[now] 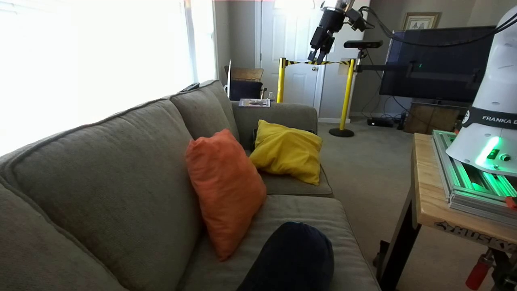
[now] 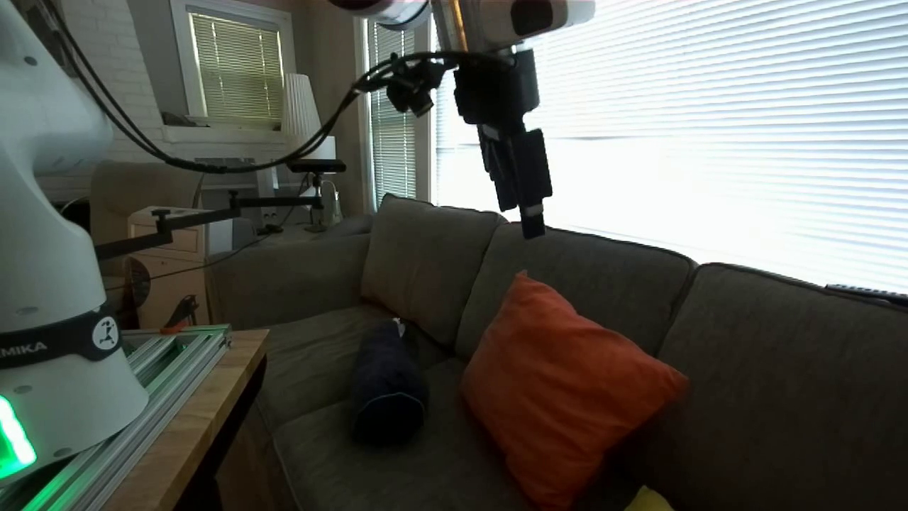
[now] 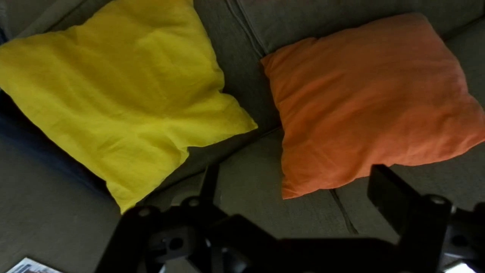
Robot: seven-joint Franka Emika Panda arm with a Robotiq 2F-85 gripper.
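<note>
Orange pillow point(image 2: 567, 383) on sofa point(image 1: 305, 210), leaning against back cushions point(image 1: 105, 182). Narrow strip of sofa cloth shows between it and yellow pillow point(image 1: 286, 151) near armrest point(image 1: 278, 115); dark blue bolster point(image 2: 389, 390) lies apart on orange one's other side. Carpet point(image 1: 363, 173) runs between sofa's front edge point(image 1: 354, 242) and table point(image 1: 426, 178) carrying robot base point(image 1: 480, 139). Orange pillow plump, corners pointed, cloth lightly creased; yellow one more rumpled. Gripper point(image 3: 294, 170) hangs well above both pillows, touching neither; wrist view shows jaws spread wide, released, only air between.

The smooth, rounded white arm point(image 2: 42, 248) wears a black band point(image 1: 492, 117) lettered FRANKA, a glowing green light strip point(image 1: 487, 150), thin black cables point(image 2: 227, 169) and an angular matte-black hand point(image 3: 295, 178).
</note>
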